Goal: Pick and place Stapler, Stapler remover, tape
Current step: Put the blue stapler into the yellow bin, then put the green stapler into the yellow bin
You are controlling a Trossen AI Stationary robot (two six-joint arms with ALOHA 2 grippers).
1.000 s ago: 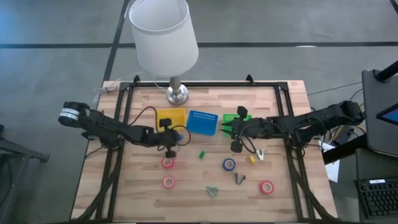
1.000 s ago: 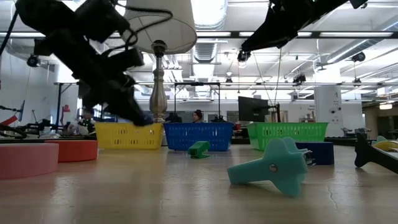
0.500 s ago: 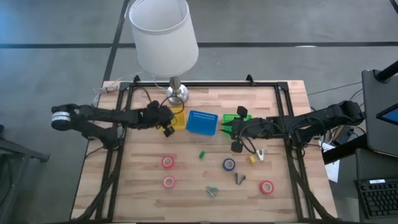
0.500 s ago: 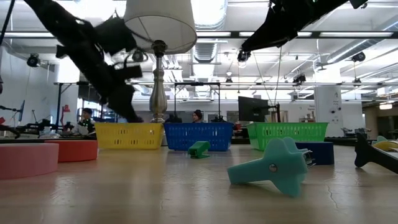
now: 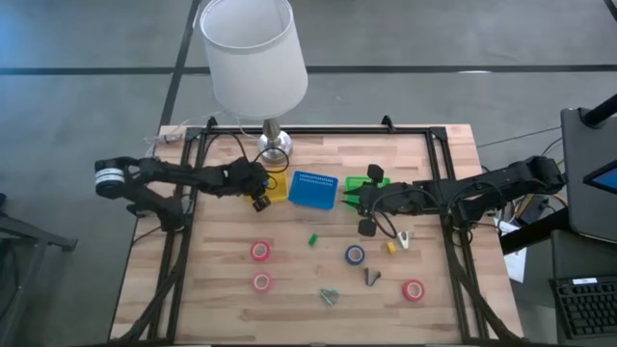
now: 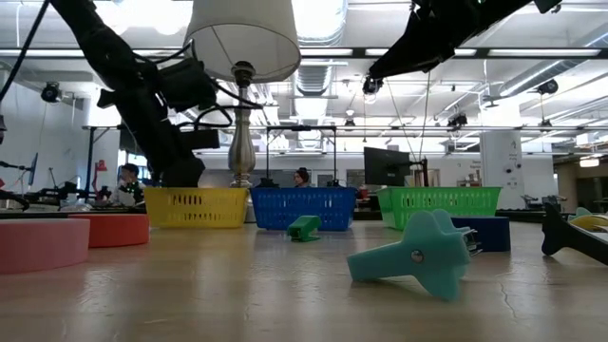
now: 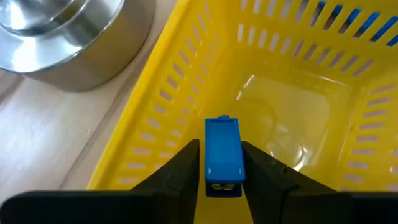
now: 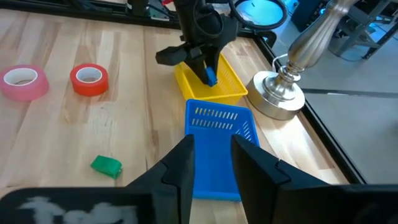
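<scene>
A blue stapler [image 7: 222, 149] hangs over the inside of the yellow basket [image 7: 292, 118], with my left gripper [image 7: 221, 163] shut on it; the right wrist view shows that gripper [image 8: 208, 70] above the same basket [image 8: 219, 88]. My right gripper [image 8: 212, 163] stands open above the table, near the blue basket [image 8: 217, 140], with nothing between its fingers. Two red tape rolls [image 5: 260, 252] [image 5: 261, 282] lie on the table's left half, a blue roll [image 5: 355, 255] and a third red one [image 5: 414, 290] on its right. A green stapler lies mid-table. My left gripper pinches the blue stapler's two long sides [image 7: 210, 168] between its two fingers. The fingers slant down from above and lie along the stapler. The stapler is lifted clear, its far end pointing down into the yellow basket.
The lamp's metal base [image 5: 274, 146] stands just beyond the yellow basket, its shade [image 5: 253, 53] overhanging it. A green basket [image 5: 371, 183] sits right of the blue one. Small teal [image 5: 329, 296], black [image 5: 371, 278] and yellow [image 5: 392, 247] pieces lie toward the near edge.
My left gripper has swung with the blue stapler from the yellow basket's near right corner toward the table's far edge, and now hangs over the basket's inside. My right arm has kept still.
</scene>
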